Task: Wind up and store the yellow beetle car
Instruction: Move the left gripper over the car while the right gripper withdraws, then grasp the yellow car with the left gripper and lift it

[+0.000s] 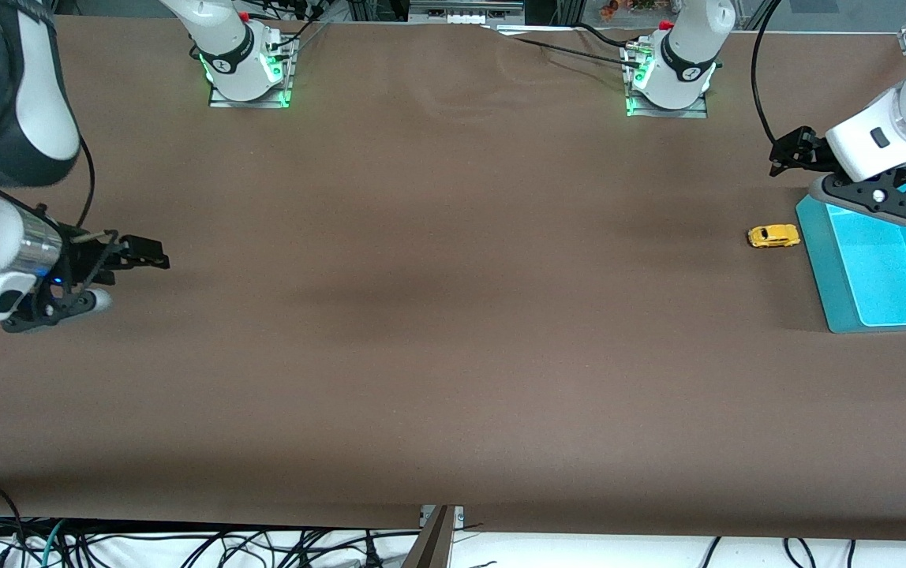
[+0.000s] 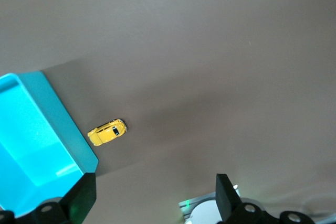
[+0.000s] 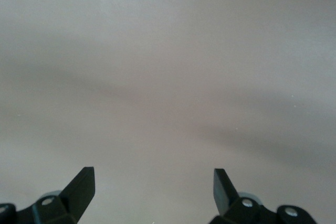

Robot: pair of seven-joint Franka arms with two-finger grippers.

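The yellow beetle car (image 1: 773, 236) stands on its wheels on the brown table, close beside the teal bin (image 1: 820, 260) at the left arm's end. It also shows in the left wrist view (image 2: 107, 132), next to the bin's wall (image 2: 65, 129). My left gripper (image 1: 788, 154) hangs open and empty over the bare table by the bin's corner, apart from the car; its jaws stand wide apart in the left wrist view (image 2: 155, 198). My right gripper (image 1: 141, 252) moves open and empty over the table at the right arm's end, and its wrist view (image 3: 153, 184) shows only bare table.
The teal bin looks empty inside. The two arm bases (image 1: 248, 63) (image 1: 670, 75) with green lights stand along the table edge farthest from the front camera. Cables lie past the table's near edge. The brown table cover (image 1: 453, 315) stretches between the grippers.
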